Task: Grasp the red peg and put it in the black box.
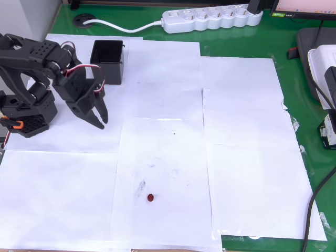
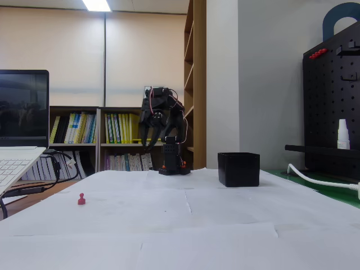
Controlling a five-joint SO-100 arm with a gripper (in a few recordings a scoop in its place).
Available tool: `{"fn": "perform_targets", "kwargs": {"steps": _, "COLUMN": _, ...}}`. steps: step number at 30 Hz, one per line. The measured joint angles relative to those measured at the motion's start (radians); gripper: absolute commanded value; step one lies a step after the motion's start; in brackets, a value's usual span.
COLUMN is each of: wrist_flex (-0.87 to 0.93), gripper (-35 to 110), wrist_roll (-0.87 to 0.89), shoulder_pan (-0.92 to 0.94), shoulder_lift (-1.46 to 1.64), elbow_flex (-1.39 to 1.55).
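Observation:
The red peg (image 1: 150, 197) is a tiny dark-red piece lying alone on the white paper, near the front middle in the overhead view. In the fixed view the peg (image 2: 81, 198) stands at the left. The black box (image 1: 107, 60) sits open-topped at the back left, and the box (image 2: 239, 169) shows right of centre in the fixed view. My black gripper (image 1: 101, 119) hangs above the paper just in front of the box, far from the peg, its jaws open and holding nothing. In the fixed view the gripper (image 2: 151, 140) points down, raised well off the table.
The arm's black base (image 1: 26, 113) with an orange part sits at the left edge. A white power strip (image 1: 212, 18) and its cable lie along the back. Devices and cables (image 1: 320, 63) crowd the right edge. White paper sheets (image 1: 241, 157) cover the green mat.

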Motion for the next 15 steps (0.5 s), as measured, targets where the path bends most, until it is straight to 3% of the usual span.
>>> {"fn": "perform_targets", "kwargs": {"steps": 15, "wrist_flex": -0.364, "gripper": 0, "wrist_roll": -0.206, "shoulder_pan": 0.179, "shoulder_lift": 0.117, "elbow_flex": -0.262}}
